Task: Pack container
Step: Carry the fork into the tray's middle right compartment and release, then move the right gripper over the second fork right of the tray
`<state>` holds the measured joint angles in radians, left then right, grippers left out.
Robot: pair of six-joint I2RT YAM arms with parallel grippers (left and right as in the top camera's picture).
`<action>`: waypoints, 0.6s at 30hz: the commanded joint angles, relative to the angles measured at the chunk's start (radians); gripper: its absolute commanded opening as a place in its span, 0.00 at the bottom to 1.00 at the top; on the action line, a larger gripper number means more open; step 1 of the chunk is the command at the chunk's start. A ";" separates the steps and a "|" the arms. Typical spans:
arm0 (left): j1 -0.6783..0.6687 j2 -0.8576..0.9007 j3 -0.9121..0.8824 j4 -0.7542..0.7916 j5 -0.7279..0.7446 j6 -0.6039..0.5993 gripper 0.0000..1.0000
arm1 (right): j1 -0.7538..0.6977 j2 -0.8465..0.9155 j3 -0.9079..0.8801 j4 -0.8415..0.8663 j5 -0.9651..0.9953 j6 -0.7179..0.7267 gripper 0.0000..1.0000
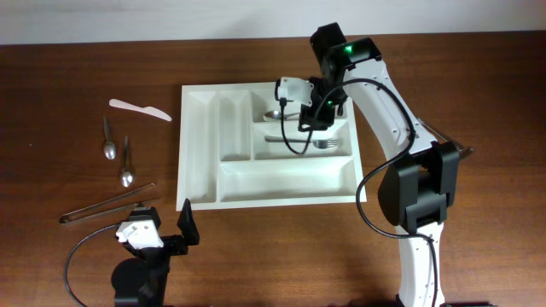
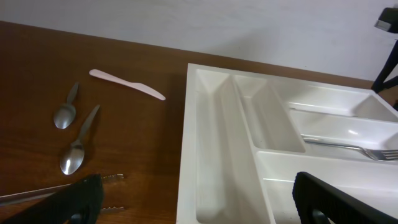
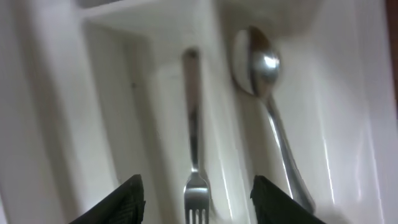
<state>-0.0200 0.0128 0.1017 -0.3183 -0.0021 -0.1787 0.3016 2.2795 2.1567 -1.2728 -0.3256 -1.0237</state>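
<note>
Left gripper (image 2: 204, 208), jaws apart, sits just right of the tongs (image 1: 107, 205) (lying left-right); right gripper (image 3: 198, 202) gapes over the container (image 1: 182, 162).

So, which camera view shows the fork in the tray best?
Right wrist: the fork appears close and nearly whole, handle to tines. Overhead shows it small and partly covered; left wrist cuts it off at the frame edge.

You'll see the container (image 1: 286, 181), a white rectangular plastic tray, lying flat and slightly skewed at the centre of the overhead frame. Two narrow upright slots sit at its left and three long horizontal ones fill the rest. The top one holds a spoon (image 1: 275, 113), the middle one a fork (image 1: 300, 141).
</note>
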 commanded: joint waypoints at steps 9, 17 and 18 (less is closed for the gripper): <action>0.003 -0.008 -0.003 -0.002 0.014 0.009 0.99 | -0.174 -0.014 0.020 0.104 0.292 0.914 0.66; 0.003 -0.008 -0.003 -0.002 0.014 0.009 0.99 | -0.336 -0.012 0.019 0.098 0.183 1.246 0.73; 0.003 -0.008 -0.003 -0.002 0.014 0.009 0.99 | -0.353 -0.012 0.019 0.108 0.183 1.267 0.73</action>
<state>-0.0200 0.0128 0.1017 -0.3180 -0.0021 -0.1787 -0.0261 2.2795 2.1578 -1.1744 -0.1177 0.0662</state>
